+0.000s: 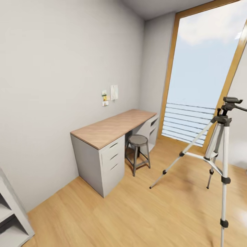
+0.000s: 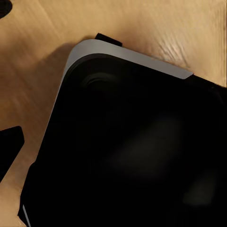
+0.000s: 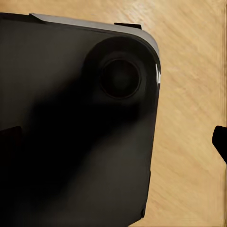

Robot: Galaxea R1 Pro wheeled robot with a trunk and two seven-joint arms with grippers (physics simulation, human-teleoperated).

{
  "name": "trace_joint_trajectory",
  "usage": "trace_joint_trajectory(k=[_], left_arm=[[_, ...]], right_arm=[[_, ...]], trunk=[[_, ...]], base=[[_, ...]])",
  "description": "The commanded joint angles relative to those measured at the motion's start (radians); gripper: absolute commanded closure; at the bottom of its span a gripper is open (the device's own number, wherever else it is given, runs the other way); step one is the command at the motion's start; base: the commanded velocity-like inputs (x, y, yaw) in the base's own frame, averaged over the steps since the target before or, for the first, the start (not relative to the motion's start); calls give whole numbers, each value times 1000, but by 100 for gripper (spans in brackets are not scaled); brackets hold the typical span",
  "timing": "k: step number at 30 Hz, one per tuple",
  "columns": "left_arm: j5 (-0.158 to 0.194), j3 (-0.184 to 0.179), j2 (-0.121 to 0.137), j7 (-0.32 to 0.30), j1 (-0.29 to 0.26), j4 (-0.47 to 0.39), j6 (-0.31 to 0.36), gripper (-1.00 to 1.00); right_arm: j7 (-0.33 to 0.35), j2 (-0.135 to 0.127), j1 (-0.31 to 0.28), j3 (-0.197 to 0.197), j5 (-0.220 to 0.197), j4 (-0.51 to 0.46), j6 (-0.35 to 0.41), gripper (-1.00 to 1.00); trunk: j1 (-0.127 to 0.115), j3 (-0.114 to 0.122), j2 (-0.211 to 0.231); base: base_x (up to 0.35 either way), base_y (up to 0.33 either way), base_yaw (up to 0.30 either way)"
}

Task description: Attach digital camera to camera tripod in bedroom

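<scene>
The camera tripod (image 1: 225, 154) stands on the wood floor at the right of the head view, its silver legs spread. Its dark pan head (image 1: 230, 102) and side handle are at the top, and nothing is mounted there. The digital camera is out of view. My left gripper (image 2: 113, 151) hangs over the robot's black base (image 2: 127, 151), with one dark fingertip (image 2: 10, 146) at the picture's edge. My right gripper (image 3: 113, 142) hangs over the same base (image 3: 71, 142), with one fingertip (image 3: 220, 142) far out at the edge. Nothing sits between either pair of fingers.
A wood-topped desk (image 1: 113, 127) with grey drawers runs along the left wall, and a round grey stool (image 1: 138, 140) is tucked beside it. A tall wood-framed window (image 1: 206, 68) fills the far right. A white cubby shelf (image 1: 10, 219) juts in at the near left.
</scene>
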Motion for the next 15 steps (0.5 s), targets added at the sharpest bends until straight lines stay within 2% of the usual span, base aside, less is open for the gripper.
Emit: trace_joint_trajectory(k=[1, 15], left_arm=[[6, -1, 0, 0, 0, -1, -2, -100], [6, -1, 0, 0, 0, -1, -4, -100]], right_arm=[[0, 0, 0, -1, 6, -1, -2, -100], [1, 5, 0, -2, 8, -1, -2, -100]], trunk=[[1, -1, 0], [1, -1, 0]], base=[[288, -161, 0], [286, -163, 0]])
